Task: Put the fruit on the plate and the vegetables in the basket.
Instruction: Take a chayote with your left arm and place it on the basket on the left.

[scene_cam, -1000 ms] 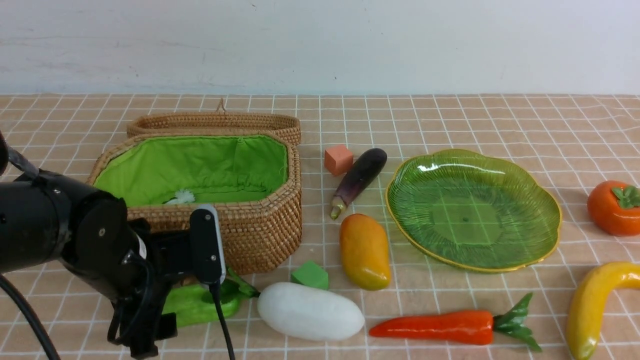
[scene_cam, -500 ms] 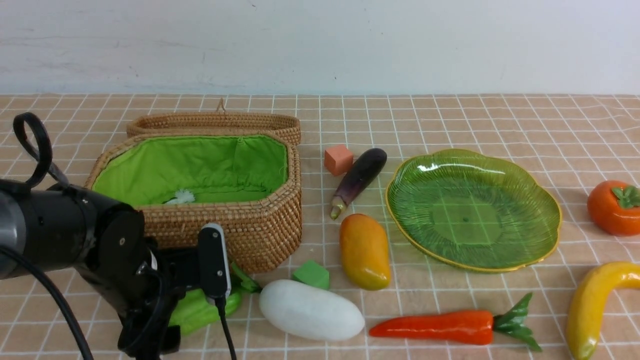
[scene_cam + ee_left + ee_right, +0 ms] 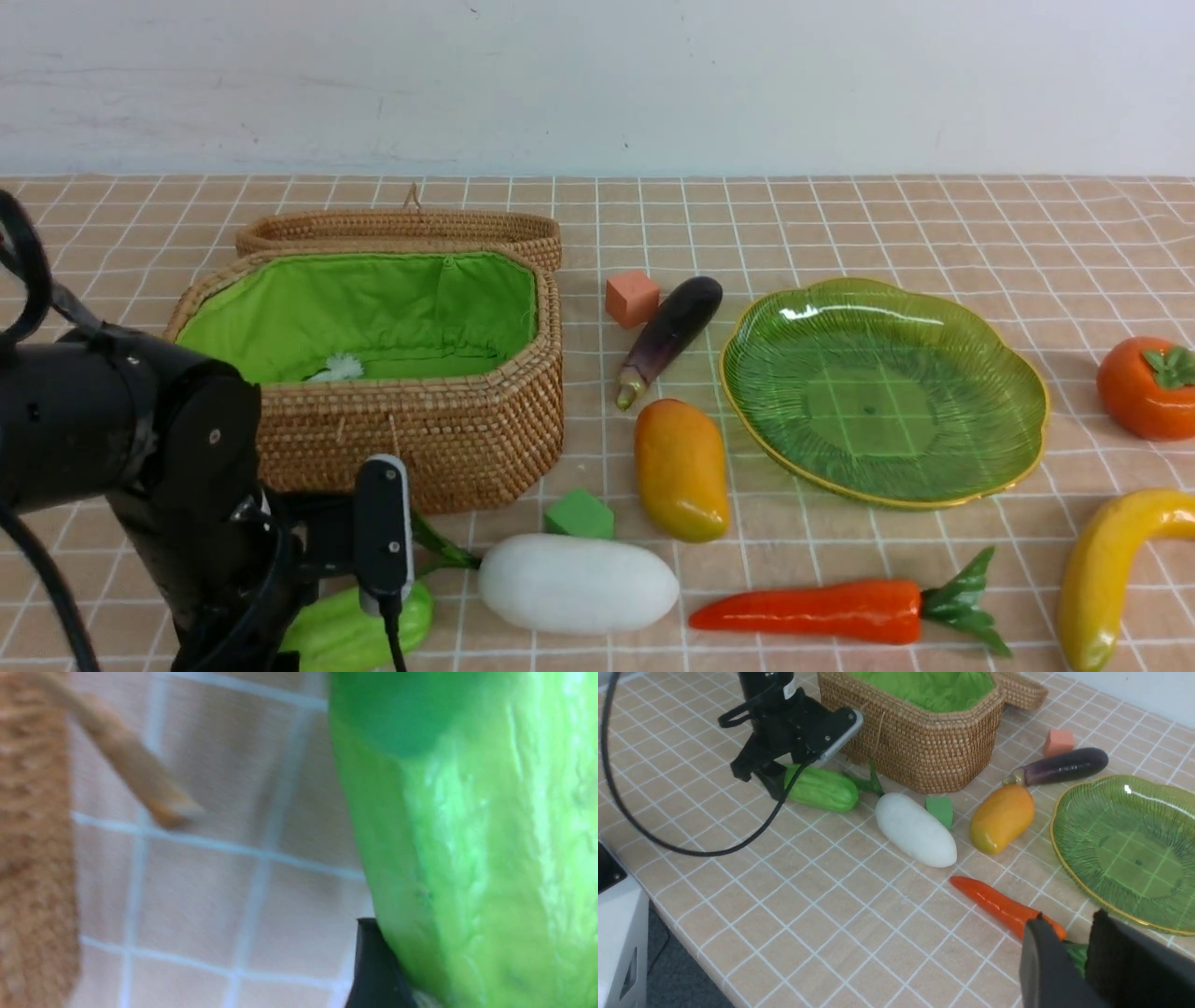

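Observation:
My left gripper [image 3: 777,781] is low in front of the basket [image 3: 420,429], shut on one end of the light green gourd [image 3: 359,635]; a black finger [image 3: 373,970] presses against its side. The white radish [image 3: 579,583], carrot [image 3: 812,611] and eggplant [image 3: 672,331] lie on the table. The mango [image 3: 681,471], banana [image 3: 1106,569] and persimmon [image 3: 1144,387] lie around the bare green plate [image 3: 882,392]. My right gripper [image 3: 1068,926] hovers at the table's near side, jaws slightly apart and holding nothing.
The basket's lid [image 3: 401,229] hangs open behind it. A salmon cube [image 3: 632,298] sits by the eggplant and a green cube [image 3: 579,513] touches the radish. The left arm's cable [image 3: 691,851] trails across the table near its edge.
My left gripper has dropped lower and closed in on the gourd. The gourd has shifted toward the table's near edge with it, and the radish was nudged slightly.

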